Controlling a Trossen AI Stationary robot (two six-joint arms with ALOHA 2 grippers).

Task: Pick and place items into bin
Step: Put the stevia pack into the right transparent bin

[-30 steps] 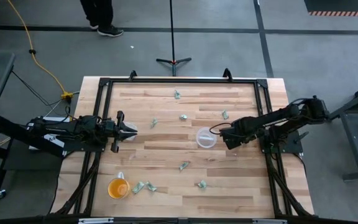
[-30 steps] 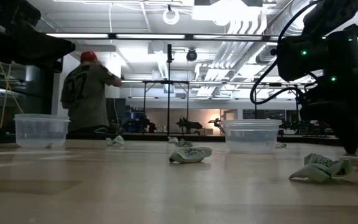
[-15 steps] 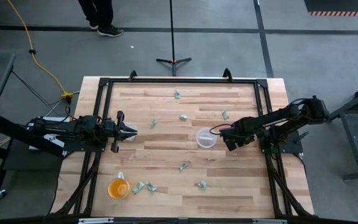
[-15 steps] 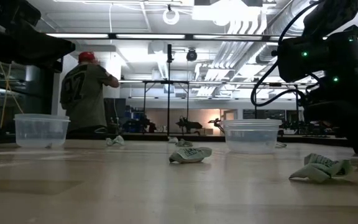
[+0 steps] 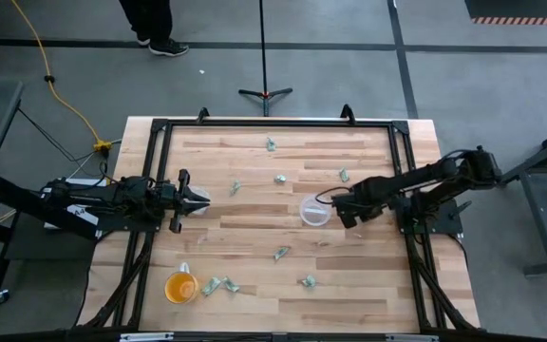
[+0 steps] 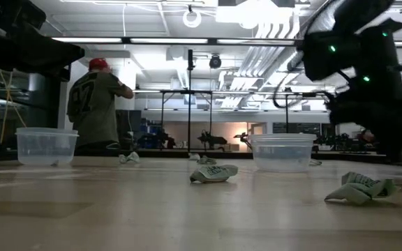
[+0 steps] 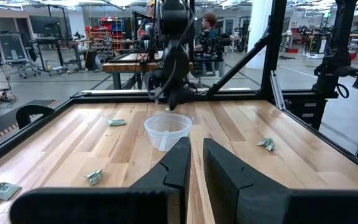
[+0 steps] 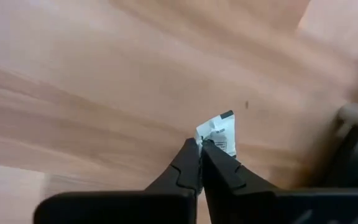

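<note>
High view: the right gripper (image 5: 342, 211) sits just beside the clear bin (image 5: 312, 210) at mid-table; green scraps (image 5: 281, 253) lie scattered over the table (image 5: 254, 294), and the left gripper (image 5: 198, 200) waits at the left edge. Low view: two clear tubs show, the nearer bin (image 6: 282, 152) and a second tub (image 6: 45, 146); a person (image 6: 96, 104) stands beyond. Left wrist view: this gripper's jaws stand nearly together, empty. Right wrist view, alone showing the grasp: the jaws are clamped on a pale scrap (image 8: 219, 134) above bare wood. Judged step: carrying. Next: centre over the bin, then release.
</note>
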